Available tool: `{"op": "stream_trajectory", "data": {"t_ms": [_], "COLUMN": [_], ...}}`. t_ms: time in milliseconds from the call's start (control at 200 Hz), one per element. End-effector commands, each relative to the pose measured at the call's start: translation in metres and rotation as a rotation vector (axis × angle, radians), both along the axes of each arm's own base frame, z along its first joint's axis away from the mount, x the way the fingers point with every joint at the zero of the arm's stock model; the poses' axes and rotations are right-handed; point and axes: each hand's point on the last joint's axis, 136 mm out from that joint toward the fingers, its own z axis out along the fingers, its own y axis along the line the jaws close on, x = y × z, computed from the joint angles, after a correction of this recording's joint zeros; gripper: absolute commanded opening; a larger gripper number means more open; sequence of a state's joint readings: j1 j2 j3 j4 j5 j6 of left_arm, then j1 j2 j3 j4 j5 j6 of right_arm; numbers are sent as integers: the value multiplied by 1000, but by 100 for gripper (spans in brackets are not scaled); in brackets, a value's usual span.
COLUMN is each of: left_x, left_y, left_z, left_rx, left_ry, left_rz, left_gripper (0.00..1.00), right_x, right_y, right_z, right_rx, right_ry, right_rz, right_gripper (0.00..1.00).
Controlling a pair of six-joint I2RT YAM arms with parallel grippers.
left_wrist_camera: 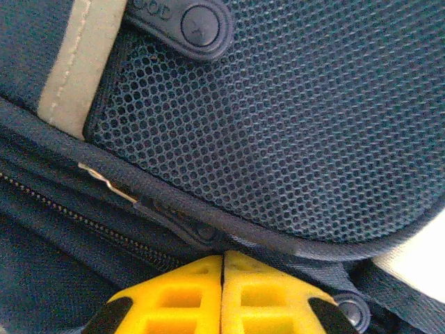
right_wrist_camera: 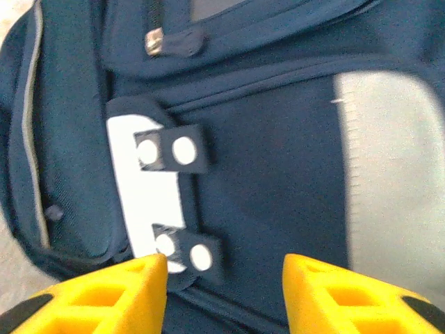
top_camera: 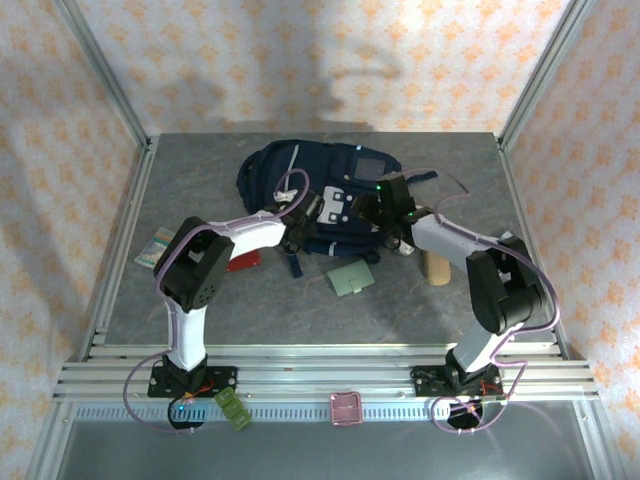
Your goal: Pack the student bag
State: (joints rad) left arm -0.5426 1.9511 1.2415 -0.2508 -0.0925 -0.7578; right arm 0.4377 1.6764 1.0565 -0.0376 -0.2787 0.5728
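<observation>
Student bag (top_camera: 300, 165) laid flat at far middle of counter (top_camera: 280, 310). Left end effector (left_wrist_camera: 222, 261) pressed together at the seam under the mesh pocket (left_wrist_camera: 278, 118) — right end effector (right_wrist_camera: 224, 268) held apart above the white front patch (right_wrist_camera: 149, 202).

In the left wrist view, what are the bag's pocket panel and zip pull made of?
On the bag. Pocket panel: navy open mesh, likely synthetic, matte; honeycomb holes show. Zip pull: dark moulded tab, probably rubber or plastic, on a thin shiny link that looks like metal.
</observation>
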Motion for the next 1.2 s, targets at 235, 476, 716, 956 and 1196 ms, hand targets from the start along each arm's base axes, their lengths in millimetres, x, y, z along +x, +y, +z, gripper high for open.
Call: {"op": "stream_trajectory", "data": {"t_ms": [235,476,716,956,1196], "left_x": [-34,-34,-34,-34,-33], "left_y": [15,20,21,22,21], "left_z": [-5,-5,-4,-3,2], "left_rx": [-152,-176,-219,-265,-293], "left_ry": [3,-7,-15,-32,-46], "left_rz": [-16,-15,-12,-10,-13], "left_gripper": [3,1,0,0,0], "right_x": [18,13,-20,-42,-45], "right_y": [112,127,122,119,138], "right_z": [1,-43,-68,-80,-69], "right_rx": [127,143,35,30,142], "right_ry": [40,184,254,270,244], "right_rz": [234,208,263,301,368], "right_gripper": [49,49,41,33,44]}}
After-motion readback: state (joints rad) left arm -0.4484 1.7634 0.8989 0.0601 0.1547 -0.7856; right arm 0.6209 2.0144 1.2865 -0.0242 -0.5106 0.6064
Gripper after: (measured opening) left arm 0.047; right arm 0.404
